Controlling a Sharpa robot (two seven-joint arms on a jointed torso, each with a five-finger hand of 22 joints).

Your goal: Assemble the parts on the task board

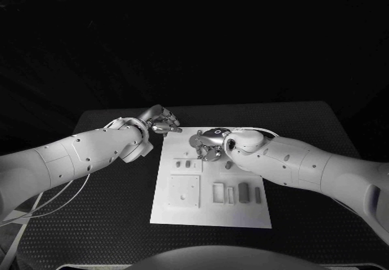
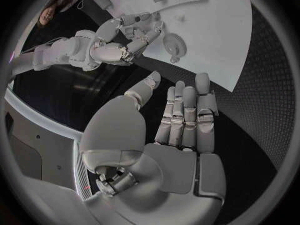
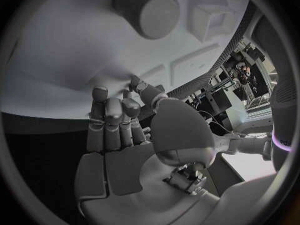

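My right hand [image 1: 209,145] hovers over the far part of the task board [image 1: 243,216], fingers apart and holding nothing; its wrist view shows the palm bare and a round cylindrical part [image 3: 146,12] standing on the white plate just beyond the fingertips. My left hand [image 1: 161,121] sits off the board's far left corner, over the dark surface [image 1: 97,225], flat and spread with nothing in it; in its own view the fingers [image 2: 187,110] lie straight and empty.

Judging by how things lie, the assembly looks barely started. Several small grey parts [image 1: 185,164] lie loose on the board near my right hand, and a row of bar-shaped parts [image 1: 244,189] rests beside the square raised block [image 1: 184,190] on the nearer half of the board. I cannot tell whether any of them is already seated in a slot. Neither hand has picked a piece, so picking and fitting all seem to remain.
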